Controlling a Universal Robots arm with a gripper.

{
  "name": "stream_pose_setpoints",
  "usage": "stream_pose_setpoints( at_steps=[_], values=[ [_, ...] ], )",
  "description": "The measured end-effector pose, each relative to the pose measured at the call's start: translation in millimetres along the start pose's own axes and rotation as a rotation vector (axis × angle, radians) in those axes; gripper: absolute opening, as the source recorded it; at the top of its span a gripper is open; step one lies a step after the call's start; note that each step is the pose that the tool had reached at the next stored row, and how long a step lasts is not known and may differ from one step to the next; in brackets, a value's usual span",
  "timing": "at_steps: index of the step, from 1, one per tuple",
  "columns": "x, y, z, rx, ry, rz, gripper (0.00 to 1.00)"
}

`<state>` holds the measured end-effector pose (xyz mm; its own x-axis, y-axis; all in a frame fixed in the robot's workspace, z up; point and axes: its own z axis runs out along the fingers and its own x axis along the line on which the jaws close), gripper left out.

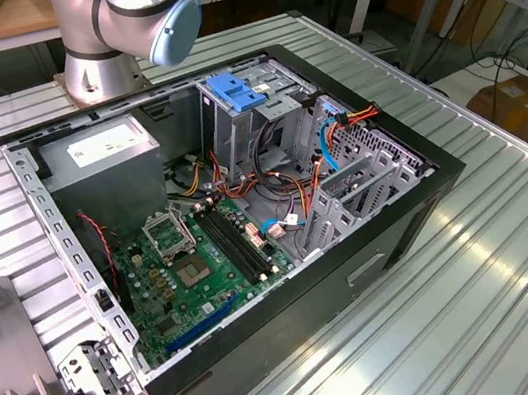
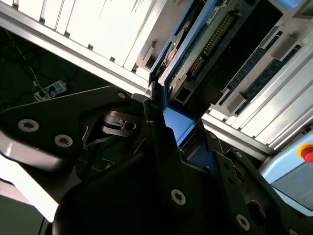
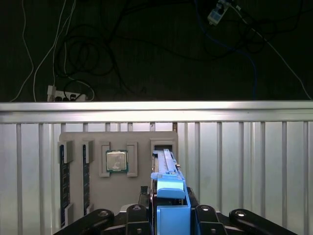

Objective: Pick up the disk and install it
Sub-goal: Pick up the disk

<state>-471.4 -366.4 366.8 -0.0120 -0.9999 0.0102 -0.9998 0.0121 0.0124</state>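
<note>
The disk (image 3: pixel 168 193), grey metal in a bright blue carrier frame, stands on edge between my gripper's (image 3: pixel 169 209) black fingers, above a slot of the grey parts holder (image 3: pixel 142 181). In the second wrist view the disk (image 2: pixel 195 44) shows its green circuit board and blue rim, with the gripper (image 2: pixel 178 125) shut on its blue end. Whether the disk still touches the slot I cannot tell. In the exterior view the open computer case (image 1: pixel 418 207) lies on the ribbed table, and the arm's base and elbow (image 1: pixel 128 17) stand behind it.
Inside the case are a green motherboard (image 1: pixel 195 270), a metal drive cage with a light-blue latch (image 1: pixel 237 96) and cable bundles. The parts holder carries a processor (image 3: pixel 116 160) and memory sticks (image 3: pixel 62 181). Beyond the table edge (image 3: pixel 156 108) lie floor cables. A red button (image 2: pixel 307 152) sits nearby.
</note>
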Motion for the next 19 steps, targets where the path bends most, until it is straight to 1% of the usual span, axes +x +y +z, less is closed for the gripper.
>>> stream_pose_setpoints(
  at_steps=[17,19],
  values=[
    [0.1,0.1,-7.1,-0.0003,0.0,0.0,0.37],
    [0.1,0.1,-8.7,-0.0003,0.0,0.0,0.37]
  ],
)
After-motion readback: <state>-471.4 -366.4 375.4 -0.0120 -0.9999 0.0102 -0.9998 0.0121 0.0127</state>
